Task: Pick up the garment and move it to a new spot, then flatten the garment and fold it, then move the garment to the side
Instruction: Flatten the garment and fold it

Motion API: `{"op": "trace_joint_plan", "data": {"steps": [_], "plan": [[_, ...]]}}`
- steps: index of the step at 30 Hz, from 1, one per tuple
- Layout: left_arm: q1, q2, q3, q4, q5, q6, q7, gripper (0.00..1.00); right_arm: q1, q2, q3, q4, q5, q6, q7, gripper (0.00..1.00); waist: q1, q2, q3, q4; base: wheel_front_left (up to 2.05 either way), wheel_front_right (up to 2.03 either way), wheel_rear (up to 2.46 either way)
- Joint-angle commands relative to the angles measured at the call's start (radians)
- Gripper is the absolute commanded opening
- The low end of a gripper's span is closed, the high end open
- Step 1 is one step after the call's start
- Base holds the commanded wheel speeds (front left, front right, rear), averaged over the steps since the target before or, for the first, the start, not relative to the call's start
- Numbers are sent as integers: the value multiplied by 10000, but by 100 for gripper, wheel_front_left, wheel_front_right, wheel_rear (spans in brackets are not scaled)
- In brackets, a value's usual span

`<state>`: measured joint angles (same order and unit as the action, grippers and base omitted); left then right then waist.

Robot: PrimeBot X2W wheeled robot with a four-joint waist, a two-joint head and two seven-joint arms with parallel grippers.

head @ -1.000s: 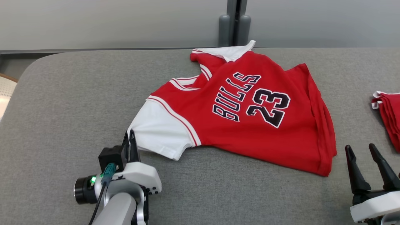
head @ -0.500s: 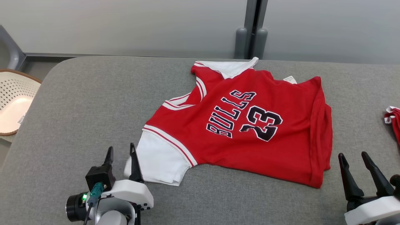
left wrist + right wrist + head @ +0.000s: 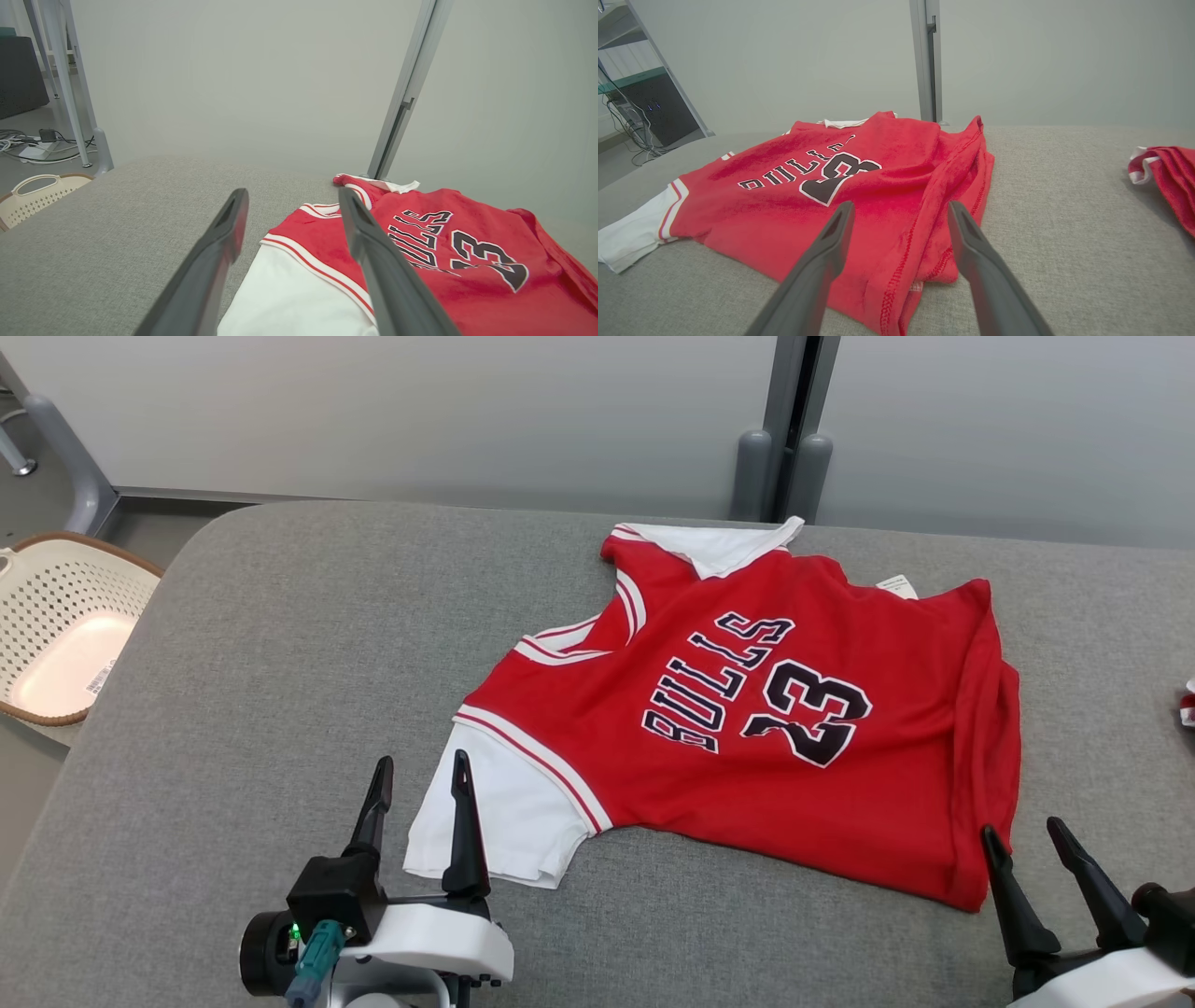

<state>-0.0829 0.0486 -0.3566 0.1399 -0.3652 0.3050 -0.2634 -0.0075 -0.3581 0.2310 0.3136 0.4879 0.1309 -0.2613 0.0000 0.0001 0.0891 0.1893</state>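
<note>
The left pincer (image 3: 421, 758) and right pincer (image 3: 1021, 827) are wide open and empty. The shirt (image 3: 747, 709) is bunched up, so a fold might go crooked.

- Grey cloth-covered table (image 3: 280, 644) spreads under both pairs of jaws.
- Red jersey (image 3: 747, 709) lies on it: white sleeve at the left gripper (image 3: 421, 761) jaws, hem at the right gripper (image 3: 1020, 828) jaws.
- Second red garment (image 3: 1167, 182) lies well right of those.
</note>
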Motion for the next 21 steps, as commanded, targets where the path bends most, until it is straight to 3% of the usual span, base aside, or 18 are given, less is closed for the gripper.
{"op": "trace_joint_plan", "data": {"steps": [1,12,21], "plan": [[59,43,-38,-15,-15,46,-13,100,72,-79,63,-8,-44,-4,-53,100,0,-1,33,18,0,0,0],[-53,41,-128,58,-87,87,-13,100,476,-13,1028,660,-526,-4,574,100,0,-1,120,49,0,0,0],[-221,40,-356,86,-134,116,-13,100,-100,32,956,1589,-982,-4,631,100,0,-1,329,228,0,0,0]]}}
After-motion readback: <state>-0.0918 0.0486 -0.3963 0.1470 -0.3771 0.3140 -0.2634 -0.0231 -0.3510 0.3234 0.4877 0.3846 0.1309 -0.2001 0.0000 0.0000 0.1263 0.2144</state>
